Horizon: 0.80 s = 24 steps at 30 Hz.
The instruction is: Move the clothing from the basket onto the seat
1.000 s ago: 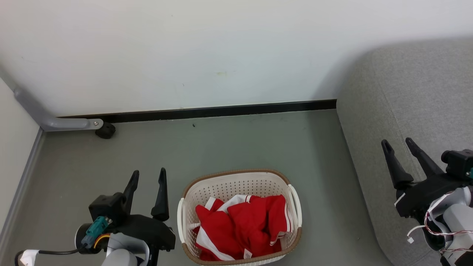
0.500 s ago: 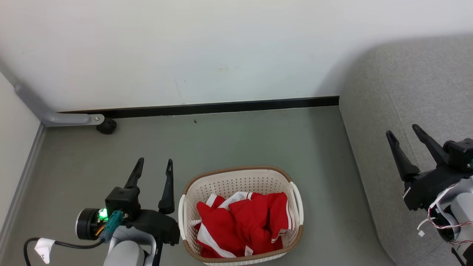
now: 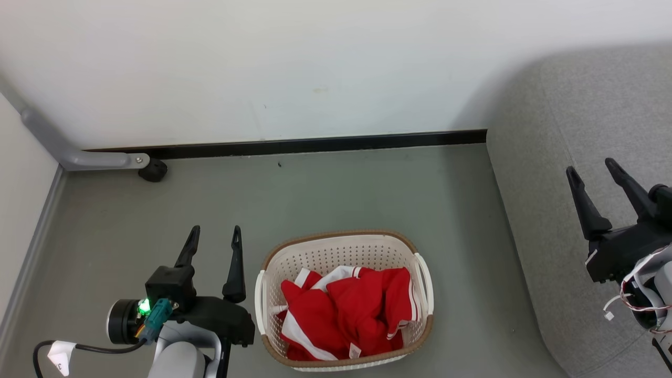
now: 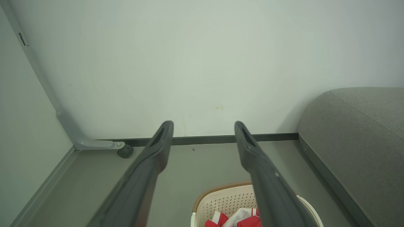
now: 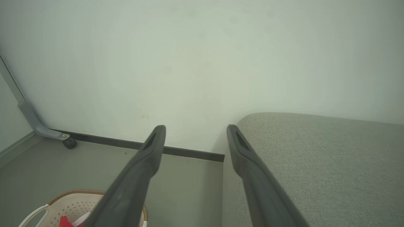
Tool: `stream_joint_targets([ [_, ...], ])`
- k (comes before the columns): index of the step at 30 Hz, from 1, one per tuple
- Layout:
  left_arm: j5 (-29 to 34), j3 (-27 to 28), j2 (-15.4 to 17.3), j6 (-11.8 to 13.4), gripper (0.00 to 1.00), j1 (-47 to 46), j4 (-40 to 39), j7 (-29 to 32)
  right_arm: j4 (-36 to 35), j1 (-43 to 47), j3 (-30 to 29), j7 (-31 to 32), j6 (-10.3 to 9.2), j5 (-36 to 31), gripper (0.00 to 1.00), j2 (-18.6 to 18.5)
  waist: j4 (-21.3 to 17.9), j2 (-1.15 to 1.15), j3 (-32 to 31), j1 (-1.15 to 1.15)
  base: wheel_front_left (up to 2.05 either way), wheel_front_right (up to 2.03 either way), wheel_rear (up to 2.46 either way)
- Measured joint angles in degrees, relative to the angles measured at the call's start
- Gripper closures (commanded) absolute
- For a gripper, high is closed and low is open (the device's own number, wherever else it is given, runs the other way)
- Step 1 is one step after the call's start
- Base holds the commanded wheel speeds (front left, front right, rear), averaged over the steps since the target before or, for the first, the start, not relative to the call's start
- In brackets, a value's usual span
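The clothing (image 3: 349,320) sits heaped in the basket (image 3: 336,234), seat (image 3: 604,105) off to its right. Left pincer (image 3: 216,231) just left of the basket, right pincer (image 3: 591,167) over the seat, both spread, empty. I'd grab mid-pile, deep.

The clothing (image 3: 362,315) is bright red with white panels and thin white stripes. The basket (image 3: 336,255) is cream-white, dotted with holes, with a brown woven-look rim. The seat (image 3: 583,121) is a speckly grey weave. The floor (image 3: 367,194) is dull grey, the wall (image 3: 315,63) off-white, the skirting (image 3: 315,144) black. The left tool (image 3: 216,230) and right tool (image 3: 590,167) are both black.
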Motion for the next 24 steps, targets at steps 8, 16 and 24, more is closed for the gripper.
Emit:
stream_joint_targets([
  [8, 0.0, -0.53, -0.79, 0.35, 0.0, 0.12, -0.35, 0.0, -4.65, -0.04, -2.05, 0.0, -0.02, -0.94, 0.0, -0.83, -0.11, 0.0, 2.5, 0.0, 0.0, 0.0, 0.0],
  [16, 0.0, -3.37, -1.52, 0.38, 0.0, 0.12, -0.62, 0.0, -9.13, -1.62, -5.11, -0.01, -0.02, -2.33, 0.0, -2.78, -0.57, 0.0, 7.38, 0.0, 0.0, 0.0, 0.0],
  [24, -3.3, -9.74, -1.51, 2.34, 0.0, -1.31, -0.51, 0.0, -12.71, -2.87, -8.14, -0.02, 0.02, -2.43, 0.0, -4.65, -1.34, 0.0, 13.48, 0.01, 0.0, 0.0, 0.0],
])
